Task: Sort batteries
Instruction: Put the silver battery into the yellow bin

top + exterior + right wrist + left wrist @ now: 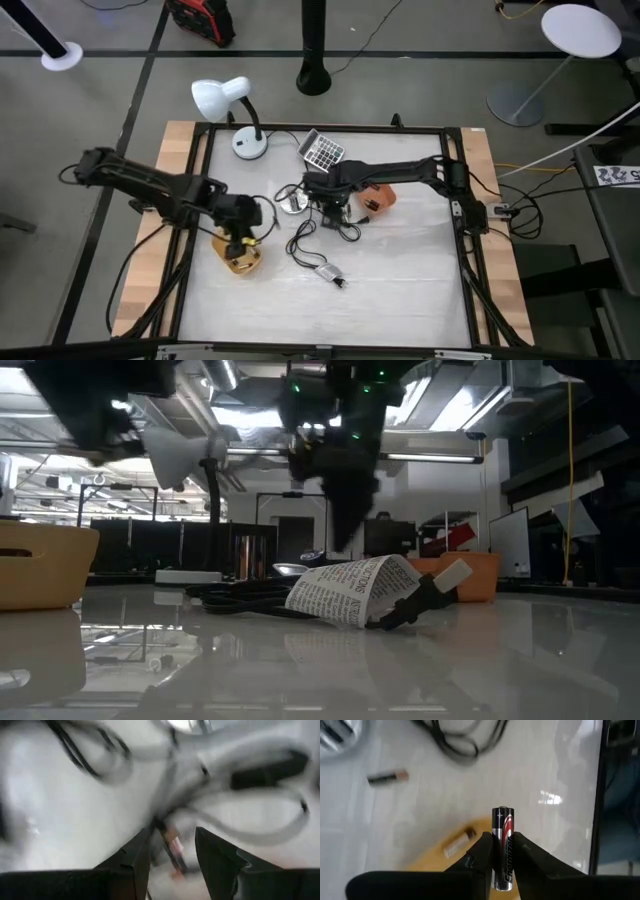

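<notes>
While the left arm reaches in from nine o'clock, the left gripper [503, 851] hangs over the tan bin [241, 259] at about seven o'clock on the table [400, 290], its fingers [481, 851] pinched nearly closed on one upright black battery [503, 847]. Inside that bin I can count one pale battery [459, 843]; another battery [388, 777] lies loose on the tabletop beyond it. Stretching in from three o'clock, the right arm brings the right gripper [171, 847] low over the tangle of black cables [320, 228] near the centre, fingers partly open and holding nothing, with a fourth battery [172, 851] lying between them. An orange bin [381, 197] sits beside that arm; its contents can't be seen.
</notes>
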Controlling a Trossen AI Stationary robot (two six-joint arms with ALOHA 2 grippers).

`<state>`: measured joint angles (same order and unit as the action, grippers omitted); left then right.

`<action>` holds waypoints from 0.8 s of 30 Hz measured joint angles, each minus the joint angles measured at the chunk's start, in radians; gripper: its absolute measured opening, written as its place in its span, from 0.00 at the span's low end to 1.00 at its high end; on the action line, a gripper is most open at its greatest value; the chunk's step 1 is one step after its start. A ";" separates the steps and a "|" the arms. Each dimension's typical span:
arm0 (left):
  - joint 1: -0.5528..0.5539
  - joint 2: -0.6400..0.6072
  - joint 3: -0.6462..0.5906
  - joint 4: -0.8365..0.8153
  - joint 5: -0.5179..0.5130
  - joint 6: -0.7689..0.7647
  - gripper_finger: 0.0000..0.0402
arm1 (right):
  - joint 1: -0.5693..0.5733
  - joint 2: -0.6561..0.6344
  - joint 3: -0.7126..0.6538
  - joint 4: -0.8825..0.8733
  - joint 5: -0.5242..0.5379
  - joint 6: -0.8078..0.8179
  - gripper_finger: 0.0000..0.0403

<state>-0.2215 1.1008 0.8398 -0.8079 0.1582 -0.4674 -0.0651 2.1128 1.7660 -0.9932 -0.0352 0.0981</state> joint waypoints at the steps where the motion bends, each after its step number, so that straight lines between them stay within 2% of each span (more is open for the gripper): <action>1: -0.018 -0.008 0.000 -0.022 0.000 -0.016 0.13 | 0.006 0.000 0.000 0.047 -0.017 0.001 0.37; 5: -0.090 -0.006 0.000 -0.079 -0.010 -0.051 0.13 | 0.045 0.000 0.000 0.266 -0.070 0.002 0.37; 11: -0.157 0.003 -0.062 -0.088 -0.031 -0.095 0.13 | 0.106 0.047 0.001 0.592 -0.061 0.048 0.37; 14: -0.172 0.003 -0.095 -0.091 -0.041 -0.134 0.13 | 0.122 0.089 0.001 0.675 -0.051 0.082 0.37; 18: -0.180 0.003 -0.125 -0.092 -0.104 -0.175 0.15 | 0.119 0.139 0.000 0.727 -0.014 0.183 0.37; 24: -0.180 0.003 -0.132 -0.093 -0.147 -0.164 0.26 | 0.116 0.200 -0.001 0.764 0.074 0.297 0.37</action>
<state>-0.4011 1.1042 0.7082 -0.9005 0.0109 -0.6313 0.0513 2.3130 1.7653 -0.2290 0.0388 0.3955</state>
